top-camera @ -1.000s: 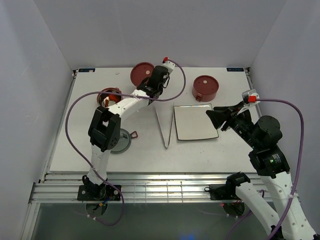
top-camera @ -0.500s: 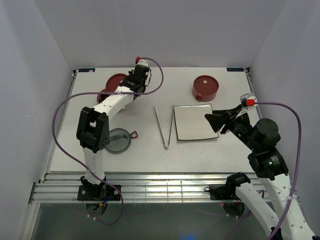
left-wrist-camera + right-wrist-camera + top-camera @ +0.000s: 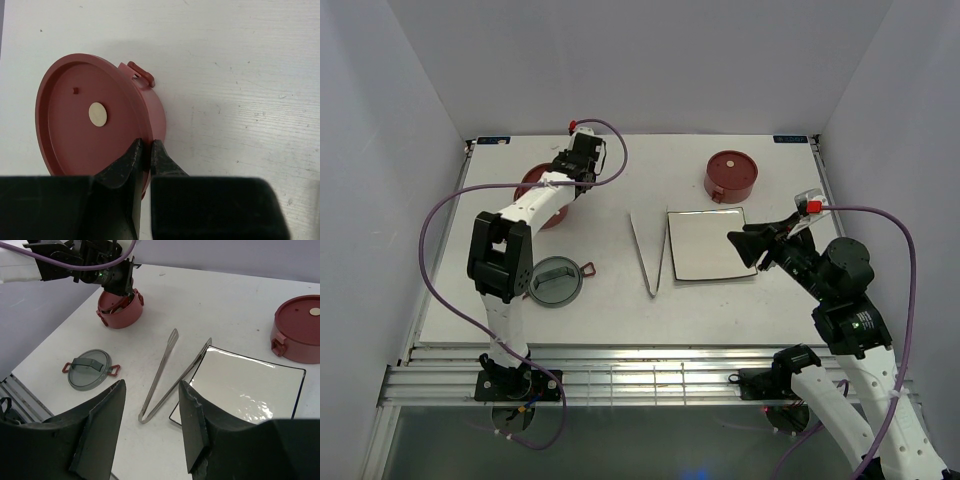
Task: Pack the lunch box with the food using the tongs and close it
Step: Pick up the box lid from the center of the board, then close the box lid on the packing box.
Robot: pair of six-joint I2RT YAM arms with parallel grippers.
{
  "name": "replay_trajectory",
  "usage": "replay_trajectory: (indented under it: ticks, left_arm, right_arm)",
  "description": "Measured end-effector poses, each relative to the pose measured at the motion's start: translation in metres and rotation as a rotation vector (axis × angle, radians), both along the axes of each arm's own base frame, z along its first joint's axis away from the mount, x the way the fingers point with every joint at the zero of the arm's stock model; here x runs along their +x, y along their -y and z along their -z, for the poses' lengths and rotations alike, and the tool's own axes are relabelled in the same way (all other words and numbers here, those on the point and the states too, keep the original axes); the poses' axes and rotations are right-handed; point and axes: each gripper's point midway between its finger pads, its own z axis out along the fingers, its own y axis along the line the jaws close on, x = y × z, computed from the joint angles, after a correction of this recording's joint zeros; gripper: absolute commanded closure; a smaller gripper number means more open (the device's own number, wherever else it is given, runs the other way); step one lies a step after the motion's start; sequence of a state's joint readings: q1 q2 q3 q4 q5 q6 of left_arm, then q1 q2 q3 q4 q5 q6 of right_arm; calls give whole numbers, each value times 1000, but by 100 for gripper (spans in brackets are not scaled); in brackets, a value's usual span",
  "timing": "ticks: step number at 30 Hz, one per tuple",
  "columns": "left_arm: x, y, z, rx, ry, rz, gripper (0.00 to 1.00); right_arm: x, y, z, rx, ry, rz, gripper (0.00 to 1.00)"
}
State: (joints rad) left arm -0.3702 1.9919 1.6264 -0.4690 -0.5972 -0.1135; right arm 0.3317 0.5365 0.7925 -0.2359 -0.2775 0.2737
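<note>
My left gripper (image 3: 145, 143) is shut on the rim of a dark-red disc lid (image 3: 85, 125), which has a pale dot at its centre and hangs tilted. In the right wrist view that gripper (image 3: 117, 277) is right over the left dusty-red bowl (image 3: 120, 315) of the lunch box. The second bowl (image 3: 730, 176) stands lidded at the back right. The silver tongs (image 3: 650, 255) lie in a narrow V left of the plate. My right gripper (image 3: 150, 387) hovers open and empty above the plate's right edge. The food is hidden.
A white square plate (image 3: 710, 243) lies bare in the middle right. The grey round cover (image 3: 556, 281) with red clasps lies flat at the near left. My left arm (image 3: 515, 215) stretches along the left side toward the back wall.
My left arm has swung the dark-red lid from the back centre leftward to over the left bowl. My right gripper has barely moved, jaws slightly wider.
</note>
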Motion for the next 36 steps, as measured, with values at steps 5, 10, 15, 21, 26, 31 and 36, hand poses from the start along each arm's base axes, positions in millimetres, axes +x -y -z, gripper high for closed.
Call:
replay_trajectory:
  ticks: [5,10,15,21,26,31,36]
  left_arm:
    - [-3,-3,9,6,-19,-18,95]
    - [-8,-9,27,33,-63,-33,89]
    - [-10,-15,34,53,-83,-47,77]
    - [-11,-18,34,60,-82,-58,63]
    - [-7,-19,30,78,-80,-41,63]
    - [9,-17,23,82,-51,-33,65]
    - [9,-20,29,84,-65,-39,69]
  right_arm:
    - [1,1,3,-8,1,6,46]
    - [2,1,2,-15,8,6,46]
    - [3,2,2,-17,10,12,46]
    - [2,3,3,-19,13,16,45]
    - [2,4,3,-19,15,20,45]
    - [3,4,3,-19,14,21,45]
    - [3,4,3,-20,14,24,45]
